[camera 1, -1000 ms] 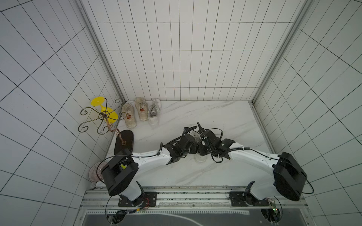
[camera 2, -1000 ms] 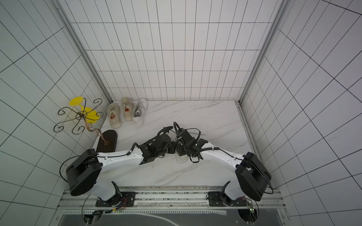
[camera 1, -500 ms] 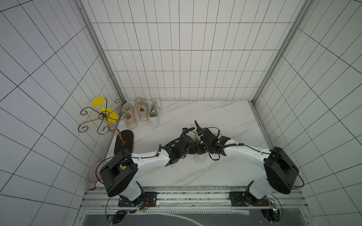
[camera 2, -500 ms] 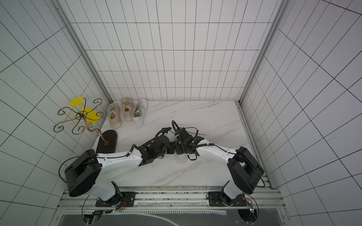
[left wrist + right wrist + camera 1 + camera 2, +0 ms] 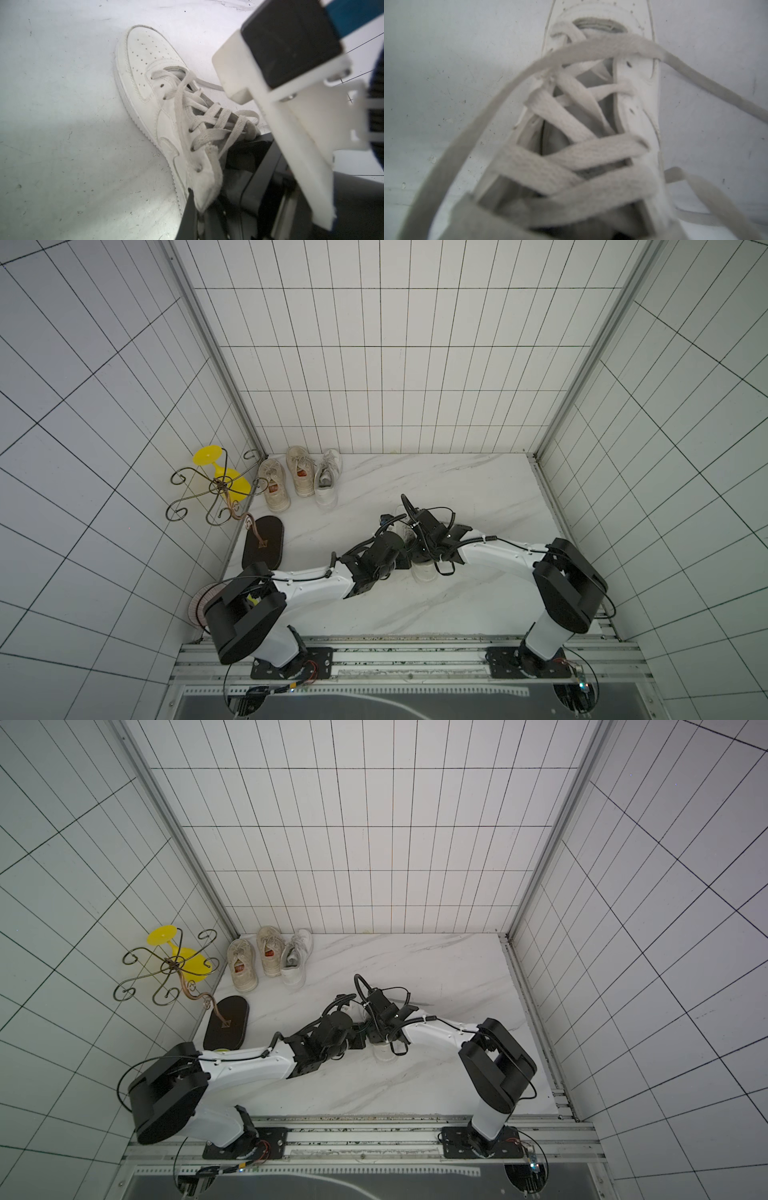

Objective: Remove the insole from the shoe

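Note:
A white lace-up shoe (image 5: 145, 68) lies on the marble table (image 5: 457, 489) at the centre. In both top views only its heel (image 5: 424, 572) (image 5: 384, 1052) shows under the two grippers. My left gripper (image 5: 197, 199) (image 5: 402, 559) is shut on the edge of the shoe's upper, beside the top eyelet. My right gripper (image 5: 415, 549) (image 5: 374, 1031) hangs over the shoe's opening. Its wrist view looks down through the loose laces (image 5: 591, 149) and its fingertips do not show. The insole is hidden inside the shoe.
Three more pale shoes (image 5: 301, 472) stand at the back left corner. Beside them is a metal scroll stand (image 5: 216, 489) with a yellow glass (image 5: 208, 458) on a dark oval base (image 5: 264, 547). Tiled walls close in three sides. The mounting rail (image 5: 395, 655) runs along the front.
My left gripper has closed fully on the shoe's upper edge. The right arm swung in a little. The shoe has stayed in place.

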Robot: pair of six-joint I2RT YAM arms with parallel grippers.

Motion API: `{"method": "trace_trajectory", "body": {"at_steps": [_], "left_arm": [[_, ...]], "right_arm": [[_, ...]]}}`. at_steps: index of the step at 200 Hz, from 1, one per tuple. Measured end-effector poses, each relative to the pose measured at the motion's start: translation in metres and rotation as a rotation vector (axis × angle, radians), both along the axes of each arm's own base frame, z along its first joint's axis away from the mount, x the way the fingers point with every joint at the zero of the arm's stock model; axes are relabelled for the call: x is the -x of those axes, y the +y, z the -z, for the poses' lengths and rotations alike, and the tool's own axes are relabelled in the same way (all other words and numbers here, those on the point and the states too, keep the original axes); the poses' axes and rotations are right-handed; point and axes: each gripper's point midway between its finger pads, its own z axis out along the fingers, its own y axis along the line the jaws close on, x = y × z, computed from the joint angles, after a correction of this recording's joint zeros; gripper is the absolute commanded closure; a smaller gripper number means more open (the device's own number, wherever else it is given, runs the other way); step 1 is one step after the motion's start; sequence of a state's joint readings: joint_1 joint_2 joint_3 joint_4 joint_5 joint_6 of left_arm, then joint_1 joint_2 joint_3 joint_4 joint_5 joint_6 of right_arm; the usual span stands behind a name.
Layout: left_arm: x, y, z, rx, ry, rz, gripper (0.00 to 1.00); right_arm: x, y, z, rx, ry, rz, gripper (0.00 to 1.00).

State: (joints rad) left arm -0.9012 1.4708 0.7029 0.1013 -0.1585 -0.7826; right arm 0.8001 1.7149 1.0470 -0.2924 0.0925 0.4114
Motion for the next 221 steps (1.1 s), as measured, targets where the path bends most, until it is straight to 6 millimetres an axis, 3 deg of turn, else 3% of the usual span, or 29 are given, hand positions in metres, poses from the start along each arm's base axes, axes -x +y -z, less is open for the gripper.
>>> {"method": "trace_trajectory", "body": {"at_steps": [23,41,84,143,221], "left_arm": [[0.000,0.001,0.000,0.004,-0.001,-0.006,1.00],[0.001,0.004,0.000,-0.001,0.000,-0.013,1.00],[0.002,0.009,0.001,-0.020,0.000,-0.027,1.00],[0.001,0.002,-0.031,0.031,-0.060,-0.022,1.00],[0.004,0.000,-0.029,-0.011,-0.080,0.015,1.00]], "right_arm": [[-0.002,0.002,0.007,0.004,0.006,-0.003,0.83],[-0.002,0.005,0.006,-0.010,0.006,-0.007,0.87],[0.004,0.004,-0.020,-0.068,-0.030,-0.013,1.00],[0.005,-0.004,-0.070,-0.181,-0.116,0.001,1.00],[0.010,-0.002,-0.067,-0.305,-0.072,-0.005,1.00]]}}
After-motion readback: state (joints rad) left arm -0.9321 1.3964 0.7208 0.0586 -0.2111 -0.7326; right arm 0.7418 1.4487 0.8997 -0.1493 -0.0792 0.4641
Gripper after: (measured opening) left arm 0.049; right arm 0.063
